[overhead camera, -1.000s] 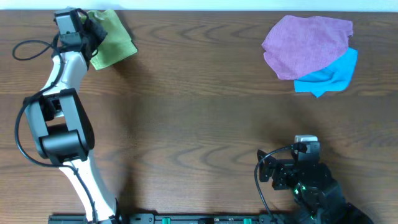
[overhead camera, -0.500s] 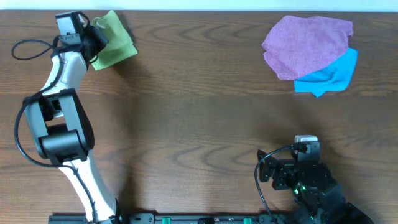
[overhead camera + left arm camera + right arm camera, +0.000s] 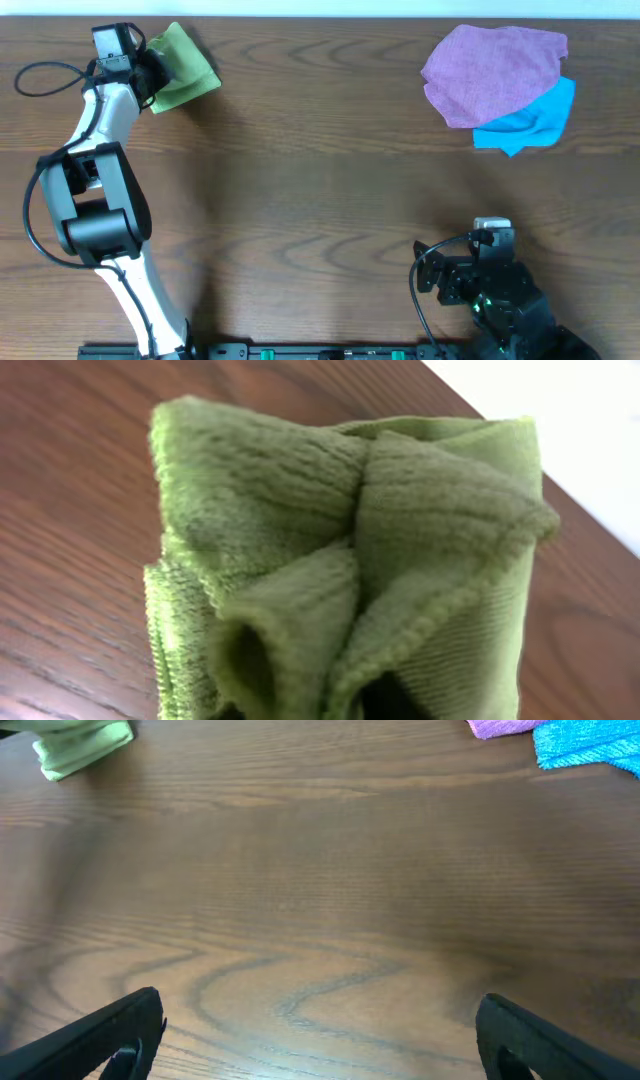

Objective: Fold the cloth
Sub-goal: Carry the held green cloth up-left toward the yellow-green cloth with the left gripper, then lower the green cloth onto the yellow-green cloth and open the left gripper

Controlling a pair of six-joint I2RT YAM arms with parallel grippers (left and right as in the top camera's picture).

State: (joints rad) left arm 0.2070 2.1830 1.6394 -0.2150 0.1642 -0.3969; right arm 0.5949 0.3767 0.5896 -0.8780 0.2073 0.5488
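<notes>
The cloth [image 3: 188,68] is a lime-green bundle folded small, lying at the table's far left corner. It also shows at the top left of the right wrist view [image 3: 85,745]. My left gripper [image 3: 153,68] is at its left edge. In the left wrist view the bunched folds of the cloth [image 3: 400,540] fill the frame and hide the jaws, so I cannot see whether they still pinch it. My right gripper [image 3: 490,232] rests near the front right edge, open wide [image 3: 320,1030] over bare wood with nothing between its fingers.
A purple cloth [image 3: 495,65] lies crumpled at the far right, overlapping a blue cloth [image 3: 535,118]. Both peek into the right wrist view's top right corner [image 3: 500,728] [image 3: 590,745]. A black cable [image 3: 45,78] loops left of the left arm.
The left gripper and the green cloth have shifted slightly towards the front edge, and the cloth looks more bunched. The right arm has not moved.
</notes>
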